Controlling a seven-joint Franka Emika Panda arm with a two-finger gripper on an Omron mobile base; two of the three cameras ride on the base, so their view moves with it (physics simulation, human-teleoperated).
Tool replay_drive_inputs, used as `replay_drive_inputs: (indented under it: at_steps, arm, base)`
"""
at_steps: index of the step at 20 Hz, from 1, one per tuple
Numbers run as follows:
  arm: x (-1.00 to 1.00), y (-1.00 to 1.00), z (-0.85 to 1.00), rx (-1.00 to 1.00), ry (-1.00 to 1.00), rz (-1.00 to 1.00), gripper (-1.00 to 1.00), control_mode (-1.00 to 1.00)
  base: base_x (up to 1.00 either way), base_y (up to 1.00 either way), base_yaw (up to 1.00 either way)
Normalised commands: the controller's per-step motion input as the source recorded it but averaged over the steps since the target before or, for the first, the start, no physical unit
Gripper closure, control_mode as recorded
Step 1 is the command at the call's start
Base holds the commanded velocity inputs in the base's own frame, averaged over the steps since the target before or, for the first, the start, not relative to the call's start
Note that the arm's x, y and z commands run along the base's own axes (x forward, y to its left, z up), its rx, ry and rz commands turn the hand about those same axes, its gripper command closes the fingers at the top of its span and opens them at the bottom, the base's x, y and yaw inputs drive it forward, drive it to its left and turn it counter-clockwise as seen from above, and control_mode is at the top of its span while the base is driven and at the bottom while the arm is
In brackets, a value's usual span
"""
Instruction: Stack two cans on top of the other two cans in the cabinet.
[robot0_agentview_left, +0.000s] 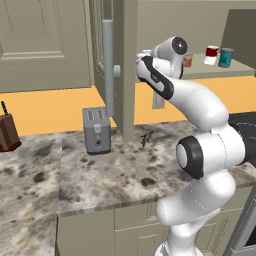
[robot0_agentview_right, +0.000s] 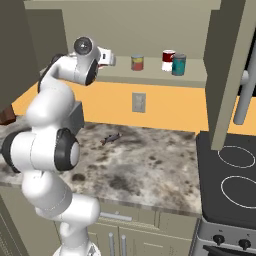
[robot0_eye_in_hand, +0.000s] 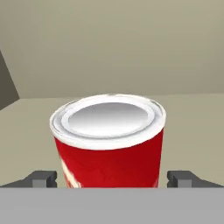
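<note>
Red can (robot0_eye_in_hand: 109, 144) upright between tool (robot0_eye_in_hand: 113, 178) fingertips; tool spread wide, not gripping.

A: So where are the cams sitting?

B: Two ride behind the arm, one off its left shoulder, one off its right, both looking forward and down over the counter (robot0_agentview_left: 100, 175) toward the cabinet (robot0_agentview_right: 150, 75) shelf. They share that shelf with its cans, the orange wall and the speckled countertop, just from opposite sides.

A: And the third?

B: That's on the hand, aimed along the fingers, level with the shelf and super close to the bright red can (robot0_eye_in_hand: 109, 148), seen slightly from above.
</note>
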Motion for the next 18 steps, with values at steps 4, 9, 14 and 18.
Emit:
replay_drive_inputs:
  at_steps: [4,9,14,18]
  arm:
    - [0.23,-0.01,0.00,0.00,0.01,0.00,-1.00,-1.00]
    - [0.14,0.00,-0.02,0.00,0.00,0.00,-1.00,-1.00]
    - [0.00,-0.02,-0.18,0.00,0.00,0.00,1.00,-1.00]
    - [0.00,-0.08,-0.26,0.00,0.00,0.00,1.00,-1.00]
  base:
    - [0.00,0.00,0.00]
    - [0.00,0.00,0.00]
    - [0.00,0.00,0.00]
    - [0.00,0.00,0.00]
